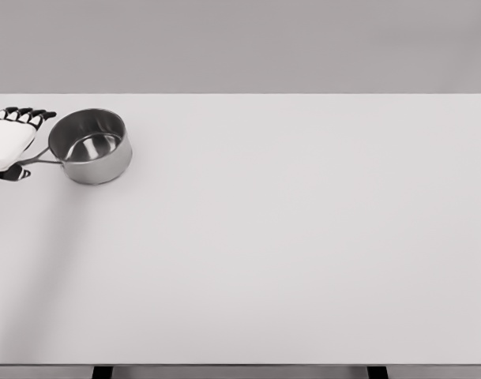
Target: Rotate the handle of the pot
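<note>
Bare table (264, 260) up front; your pot (91, 146) sits far out at ten o'clock.
Left hand (11, 142), fingers extended and holding nothing, hovers over the handle (36, 160): a glancing push could slide the pot.

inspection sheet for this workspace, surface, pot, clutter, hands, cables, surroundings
surface: white table, plain and flat, dark legs showing at its near edge.
job's things: steel pot upright near the far left corner, nothing inside; pot handle points left, toward the picture's left edge.
clutter: nothing seen.
grippers: left hand at the left edge, just over the pot handle's end, fingers extended, no grasp visible; right hand not in view.
cables: nothing seen.
surroundings: plain grey wall behind the table.
</note>
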Motion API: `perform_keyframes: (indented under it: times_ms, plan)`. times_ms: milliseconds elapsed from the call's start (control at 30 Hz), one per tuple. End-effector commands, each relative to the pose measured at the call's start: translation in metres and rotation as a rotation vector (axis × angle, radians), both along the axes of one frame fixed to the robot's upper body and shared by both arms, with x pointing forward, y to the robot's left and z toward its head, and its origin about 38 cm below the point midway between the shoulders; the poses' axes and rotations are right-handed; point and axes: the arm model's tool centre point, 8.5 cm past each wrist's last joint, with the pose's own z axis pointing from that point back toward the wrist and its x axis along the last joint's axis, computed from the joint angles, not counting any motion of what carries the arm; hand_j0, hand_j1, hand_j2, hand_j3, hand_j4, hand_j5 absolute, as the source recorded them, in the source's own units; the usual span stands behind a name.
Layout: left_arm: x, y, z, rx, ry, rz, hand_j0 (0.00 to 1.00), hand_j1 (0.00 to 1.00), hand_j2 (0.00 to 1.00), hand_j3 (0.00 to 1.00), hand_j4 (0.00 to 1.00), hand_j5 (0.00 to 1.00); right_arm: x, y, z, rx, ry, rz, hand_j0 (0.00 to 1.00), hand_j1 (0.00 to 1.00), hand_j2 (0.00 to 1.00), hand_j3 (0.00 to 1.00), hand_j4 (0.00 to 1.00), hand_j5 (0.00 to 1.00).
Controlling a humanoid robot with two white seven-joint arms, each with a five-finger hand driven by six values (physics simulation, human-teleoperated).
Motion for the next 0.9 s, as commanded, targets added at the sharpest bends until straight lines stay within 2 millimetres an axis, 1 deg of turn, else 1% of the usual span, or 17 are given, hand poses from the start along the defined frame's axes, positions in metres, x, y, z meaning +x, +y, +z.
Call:
perform_keyframes:
  times_ms: [0,267,767,800,867]
  plan:
    - [0.000,0.002,-0.001,0.004,0.003,0.004,1.00,1.00,1.00,1.00,1.00,1.00,0.000,0.000,0.000,0.000,0.000,0.000,1.00,1.00,1.00,1.00,1.00,1.00]
    - [0.004,0.007,-0.001,0.006,0.006,0.020,1.00,1.00,1.00,1.00,1.00,1.00,0.000,0.000,0.000,0.000,0.000,0.000,1.00,1.00,1.00,1.00,1.00,1.00]
    - [0.010,0.011,0.001,0.008,0.006,0.034,1.00,1.00,1.00,1.00,1.00,1.00,0.000,0.000,0.000,0.000,0.000,0.000,1.00,1.00,1.00,1.00,1.00,1.00]
    - [0.012,0.012,0.004,0.007,0.000,0.037,1.00,1.00,1.00,1.00,1.00,1.00,0.000,0.000,0.000,0.000,0.000,0.000,1.00,1.00,1.00,1.00,1.00,1.00]
    - [0.015,0.017,0.002,0.008,0.007,0.050,1.00,1.00,1.00,1.00,1.00,1.00,0.000,0.000,0.000,0.000,0.000,0.000,1.00,1.00,1.00,1.00,1.00,1.00]
